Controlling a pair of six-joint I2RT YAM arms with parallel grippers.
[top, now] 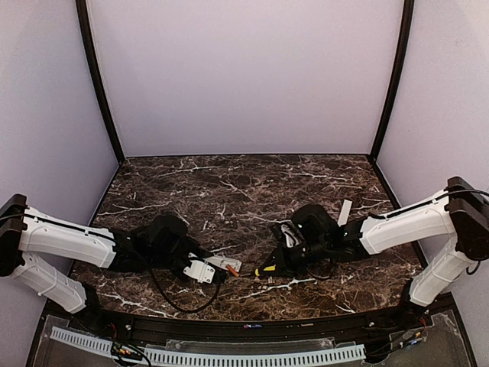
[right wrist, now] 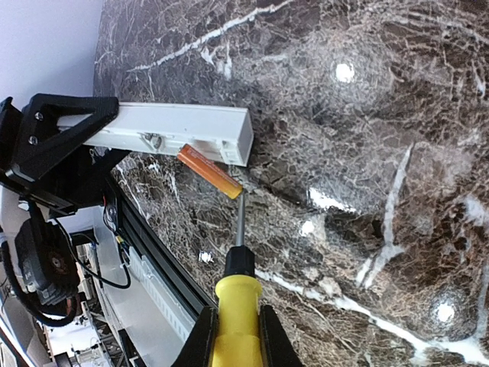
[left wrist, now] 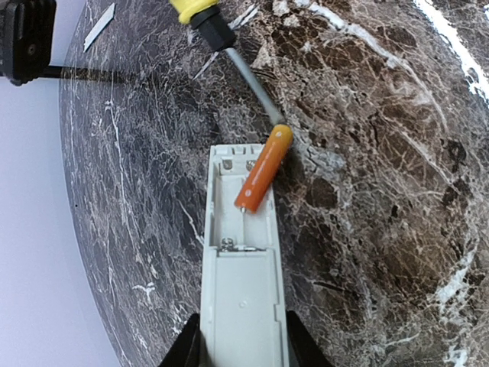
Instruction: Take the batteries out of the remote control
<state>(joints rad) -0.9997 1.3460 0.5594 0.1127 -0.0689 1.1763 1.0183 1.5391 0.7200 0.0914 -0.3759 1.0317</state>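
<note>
Left claw (left wrist: pixel 244 345) clamped on remote control (left wrist: pixel 243 260), recess up; right claw (right wrist: pixel 234 336) clamped on screwdriver (right wrist: pixel 238 294), tip at orange battery (left wrist: pixel 263 168), tilted half out. Next: lever it free onto worktop (left wrist: pixel 374 199).

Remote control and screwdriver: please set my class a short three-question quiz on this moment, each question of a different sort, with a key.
1. True or false: the orange battery lies flat and fully seated in the recess of the remote control.
2. Multiple choice: what does the right gripper hold? A. the screwdriver B. the battery C. the remote control
3. Short answer: which arm's gripper clamps the remote control?

Key
1. False. It sits tilted, with one end out past the remote's edge, at the screwdriver tip.
2. A
3. The left gripper.
</note>
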